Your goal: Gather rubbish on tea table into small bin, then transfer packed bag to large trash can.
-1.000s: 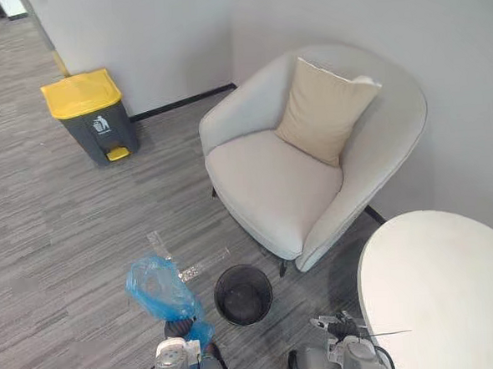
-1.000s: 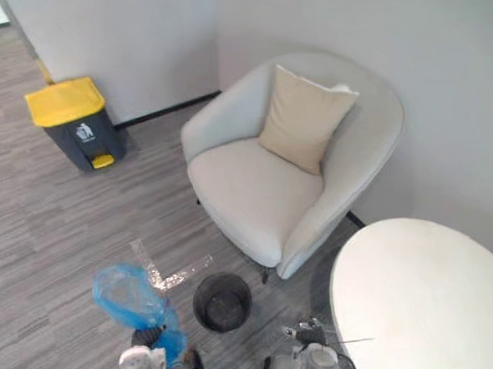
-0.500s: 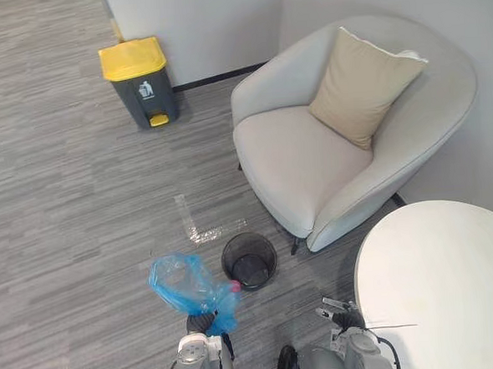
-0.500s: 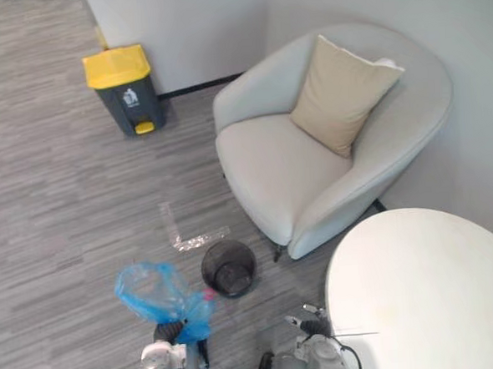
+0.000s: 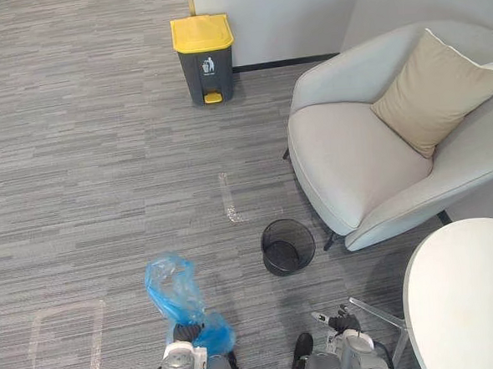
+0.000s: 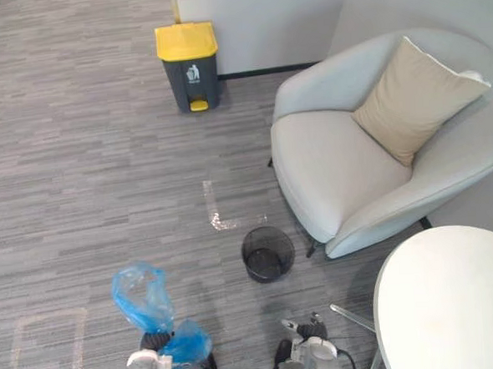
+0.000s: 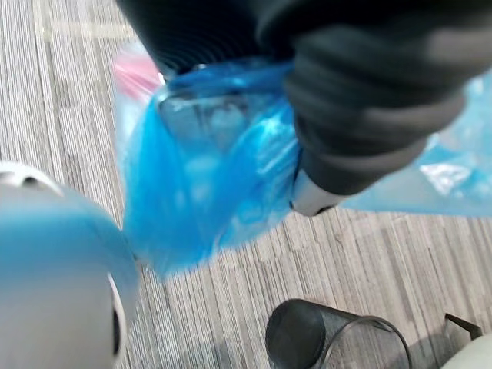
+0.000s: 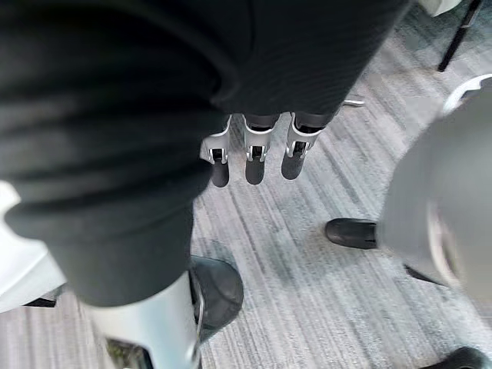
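Observation:
My left hand (image 5: 187, 332) is shut on the neck of a blue plastic bag (image 5: 171, 289), which stands up above it near the floor in front of me. In the left wrist view the bag (image 7: 207, 192) bulges past the hand's dark cover (image 7: 361, 100), with something pink inside. The small black mesh bin (image 5: 287, 246) stands on the carpet to the bag's right, apart from it. The large grey trash can with a yellow lid (image 5: 204, 57) stands far ahead by the wall. My right hand (image 5: 345, 322) hangs low, its fingers (image 8: 250, 150) straight, holding nothing.
A light armchair (image 5: 346, 162) with a beige cushion (image 5: 433, 89) fills the right side. The white round tea table (image 5: 471, 296) is at the lower right. Tape marks (image 5: 228, 198) lie on the grey carpet between me and the trash can.
The camera has swung left: chair, table and both bins have slid right in the picture, and the yellow-lidded can now sits near centre. The bag stays in my left hand.

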`<state>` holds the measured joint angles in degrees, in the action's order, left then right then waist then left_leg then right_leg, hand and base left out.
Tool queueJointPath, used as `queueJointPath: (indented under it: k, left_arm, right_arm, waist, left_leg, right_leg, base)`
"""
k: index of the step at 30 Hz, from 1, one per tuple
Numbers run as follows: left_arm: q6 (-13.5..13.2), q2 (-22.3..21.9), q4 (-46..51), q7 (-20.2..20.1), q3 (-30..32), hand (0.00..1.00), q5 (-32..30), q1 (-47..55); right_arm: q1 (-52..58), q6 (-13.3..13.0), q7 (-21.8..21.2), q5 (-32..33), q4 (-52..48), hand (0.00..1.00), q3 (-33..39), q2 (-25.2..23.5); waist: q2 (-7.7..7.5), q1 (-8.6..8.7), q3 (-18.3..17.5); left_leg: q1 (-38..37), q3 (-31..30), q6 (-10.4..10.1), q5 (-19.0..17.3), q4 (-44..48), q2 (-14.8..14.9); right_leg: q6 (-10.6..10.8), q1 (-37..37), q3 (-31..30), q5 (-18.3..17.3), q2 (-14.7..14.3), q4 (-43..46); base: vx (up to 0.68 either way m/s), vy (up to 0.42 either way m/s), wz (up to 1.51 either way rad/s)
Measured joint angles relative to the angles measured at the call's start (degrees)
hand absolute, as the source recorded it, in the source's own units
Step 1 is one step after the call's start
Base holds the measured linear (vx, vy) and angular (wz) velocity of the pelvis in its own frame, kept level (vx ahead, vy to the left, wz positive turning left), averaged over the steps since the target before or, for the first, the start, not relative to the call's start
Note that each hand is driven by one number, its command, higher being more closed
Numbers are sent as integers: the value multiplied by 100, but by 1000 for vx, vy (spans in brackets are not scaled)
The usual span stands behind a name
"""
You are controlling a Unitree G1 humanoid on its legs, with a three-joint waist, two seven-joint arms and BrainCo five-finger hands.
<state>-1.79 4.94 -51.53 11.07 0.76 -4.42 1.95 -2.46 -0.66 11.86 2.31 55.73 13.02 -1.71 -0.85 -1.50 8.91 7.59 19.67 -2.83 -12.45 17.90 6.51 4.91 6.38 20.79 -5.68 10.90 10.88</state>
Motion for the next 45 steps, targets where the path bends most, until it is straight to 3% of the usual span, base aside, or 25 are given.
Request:
queueJointPath:
  k: [3, 4, 5, 6, 7, 8, 11, 13, 14, 15, 16, 18, 20, 21, 22, 24, 26, 28, 29, 30, 33, 36, 39, 43, 45]
  left_arm:
    - [-5, -62, 50, -1, -21, 100, 2, 113]
    - [-5, -59, 60, -1, -22, 100, 2, 125]
    - [-2, -68, 110, 6, -21, 100, 15, 171]
    - [-4, -85, 295, 9, -15, 100, 21, 221]
    - [-3, -69, 340, 14, -8, 100, 28, 259]
    - [-3, -29, 365, 22, 7, 100, 42, 254]
    - [6, -103, 361, 14, 3, 100, 68, 200]
    - [7, -211, 351, 4, 7, 100, 67, 109]
    - [3, -256, 351, 1, 6, 100, 64, 48]
    - [2, -295, 279, -2, 2, 100, 59, -25]
    - [-6, -469, 201, -4, 27, 100, 51, -73]
    - [-4, -553, 201, -4, 56, 100, 36, -117]
    - [-2, -630, 245, -21, 26, 100, -3, -143]
    - [-4, -673, 346, -23, 34, 100, -2, -82]
    - [-16, -677, 476, -26, 66, 100, -1, 33]
    - [-8, -669, 519, -26, 177, 100, 1, 69]
    - [-4, -648, 532, -26, 282, 100, -2, 80]
    - [-8, -659, 601, -27, 265, 100, -4, 86]
    - [-14, -668, 634, -27, 254, 100, -4, 67]
    - [-29, -721, 608, -23, 255, 100, -3, 94]
    - [-16, -618, 526, -9, 298, 100, -1, -106]
    - [31, -556, 515, -2, 144, 100, 0, 108]
    - [100, -509, 509, 8, 35, 100, 0, 132]
    - [120, -515, 456, 1, -18, 100, -1, 67]
    - [115, -491, 247, -3, -21, 100, -5, -94]
  right_arm:
    - [80, 22, 0, -8, 1, 0, 5, 70]
    - [95, 23, 0, -8, -4, 0, 8, 74]
    - [167, 37, -1, -1, -105, 0, 35, 73]
    - [196, 17, -2, -6, -262, 0, 30, 71]
    - [255, 0, -2, -4, -337, 0, 49, 72]
    - [312, -34, -2, 3, -354, 0, 72, 12]
    - [305, -35, -6, 9, -474, 0, 235, -117]
    - [292, -28, -5, 10, -520, 0, 299, -83]
    - [373, -10, 0, 9, -506, 0, 432, -93]
    - [445, 4, 0, 14, -488, 0, 535, -108]
    - [467, 10, 3, 20, -487, 0, 711, 5]
    - [416, 11, -3, 20, -475, 0, 712, 35]
    - [451, 17, -31, 22, -493, 0, 621, -38]
    - [457, 19, -44, 48, -494, 0, 448, -46]
    - [378, 18, -55, 60, -497, 0, 342, -78]
    - [174, 20, -57, 107, -482, 0, 248, -106]
    - [-165, 32, -49, 128, -482, 0, 255, -208]
    - [-247, 33, -50, 192, -488, 0, 250, -256]
    - [-222, 34, -44, 230, -490, 0, 254, -255]
    - [-82, 32, -25, 234, -476, 0, 240, -233]
    - [-63, 89, -47, 228, -436, 0, 220, -246]
    - [137, 104, -58, 208, -536, 0, 201, -249]
    - [437, 142, -58, 193, -581, 0, 182, -238]
    - [421, 110, -54, -3, -732, 0, 205, -209]
    - [369, 107, -54, -11, -701, 0, 246, -194]
  waist:
    - [-87, 98, 29]
    - [-112, 115, 35]
    - [-122, 144, 80]
    - [-151, 160, 110]
    - [-105, 159, 134]
    - [-133, 155, 120]
    - [-195, 150, 101]
    - [-172, 165, 110]
    - [-205, 155, 82]
    - [-193, 200, 58]
    - [106, 209, -40]
    - [200, 243, -57]
    - [186, 299, -65]
    - [137, 287, -109]
    - [98, 185, -165]
    - [75, 100, -178]
    - [-62, 80, -45]
    - [-79, 37, 32]
    - [-35, -1, 39]
    - [113, -156, -21]
    - [-53, -171, -105]
    - [-134, -161, -18]
    - [-125, -79, 6]
    - [-130, 101, -5]
    - [-143, 162, -19]
  left_leg:
    - [158, -334, 127, -613, 672, -191]
    - [158, -407, 123, -684, 705, -225]
    - [116, -625, 202, -821, 828, -351]
    - [-17, -788, 278, -870, 840, -405]
    - [-80, -952, 319, -899, 842, -399]
    - [-153, -1184, 322, -980, 835, -363]
    - [-370, -1475, 318, -1096, 617, -455]
    - [-632, -1646, 294, -1094, 323, -527]
    - [-868, -1873, 200, -1090, 143, -644]
    - [-1028, -2103, 115, -1158, 90, -660]
    - [-1114, -2224, -11, -1095, 139, -424]
    - [-1142, -2157, -172, -924, 266, -298]
    - [-1116, -1998, -242, -363, 1074, -163]
    - [-764, -1778, -288, -2, 2091, 8]
    - [-395, -1337, -136, -213, 2968, 227]
    - [83, -799, 139, -624, 3475, 352]
    - [734, -355, 376, -1003, 3162, 190]
    - [1139, -254, 394, -900, 2356, 159]
    - [1240, -356, 359, -597, 1844, 180]
    - [1245, -590, 203, 574, 1004, 345]
    - [1233, -373, 263, 108, 1283, 161]
    - [393, 341, 306, -624, 1251, 10]
    - [-120, 472, 273, -886, 1054, -97]
    - [-904, 468, 120, -922, 402, -106]
    - [-1319, 459, -73, -925, 20, -112]
  right_leg:
    - [385, 145, 54, -644, 490, 1268]
    - [273, 168, -7, -594, 559, 1457]
    - [97, 486, -536, -447, 702, 2401]
    - [-94, 899, -1090, -46, 663, 3323]
    - [28, 1144, -1406, -179, 498, 3699]
    - [92, 1276, -1551, -598, 144, 3811]
    - [0, 1723, -1435, -927, -382, 3495]
    - [-88, 1898, -1159, -871, -552, 2872]
    - [-282, 1844, -1201, -705, -638, 2234]
    - [-710, 1719, -1144, -577, -615, 2209]
    - [-773, 1493, -703, -730, -595, 2192]
    - [-914, 1266, -477, -817, -599, 2196]
    - [-964, 575, -219, -839, -644, 1985]
    - [-967, 75, -272, -838, -769, 1598]
    - [-969, -340, -419, -838, -942, 1082]
    - [-969, -761, -825, -838, -1050, 527]
    - [-969, -1026, -1126, -838, -883, 350]
    - [-952, -1173, -1186, -848, -765, 518]
    - [-844, -1240, -1226, -904, -752, 635]
    - [-365, -1282, -1432, -1201, -801, 861]
    - [-248, -1210, -1810, -1166, -535, 948]
    - [180, -156, -2342, -772, -94, 3595]
    - [29, 728, -2118, -871, -97, 4852]
    - [-212, 1477, -1014, -1165, -221, 3684]
    - [-387, 1652, -517, -700, -380, 2025]
  base:
    - [27, 109, 41]
    - [124, 143, 86]
    - [181, 184, 80]
    - [158, 185, 93]
    - [276, 93, 90]
    - [267, 10, 84]
    - [296, -52, 65]
    - [425, -107, 78]
    - [523, -156, 106]
    - [669, -174, 132]
    - [701, -184, 109]
    - [471, -123, 78]
    - [583, -170, 86]
    - [677, -114, 40]
    - [461, -48, 3]
    - [407, 46, -40]
    - [387, 105, -38]
    - [352, 197, -35]
    - [457, 323, -82]
    - [332, 261, -80]
    - [331, 278, -56]
    - [325, 289, -92]
    - [325, 75, -23]
    - [364, -44, 5]
    - [525, -133, 19]
